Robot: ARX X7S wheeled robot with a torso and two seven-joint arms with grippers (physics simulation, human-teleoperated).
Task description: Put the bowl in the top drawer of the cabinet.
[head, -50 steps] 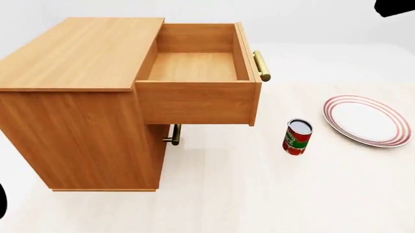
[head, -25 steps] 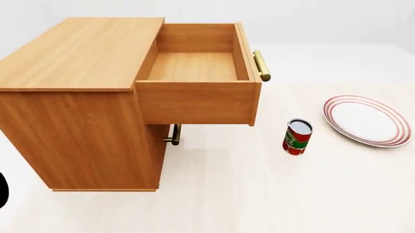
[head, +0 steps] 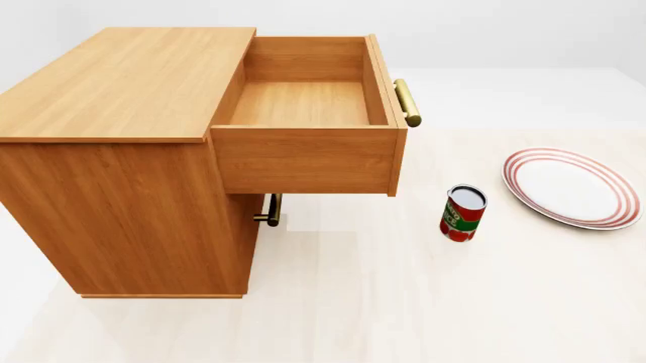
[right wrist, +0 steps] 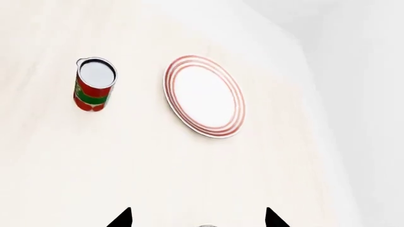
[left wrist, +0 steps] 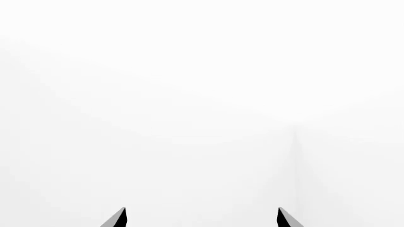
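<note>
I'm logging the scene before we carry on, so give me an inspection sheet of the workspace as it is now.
Surface: pale wood-look floor, bare around the items.
Job's things: cabinet upright; top drawer pulled open and empty; bowl not seen in any view.
Clutter: red and green can upright; red-rimmed plate lying flat beside it, apart.
Grippers: left gripper jaws apart, holding nothing; right gripper jaws apart, empty, above the floor near the can and plate.
Cables: nothing seen.
Surroundings: plain white walls.
</note>
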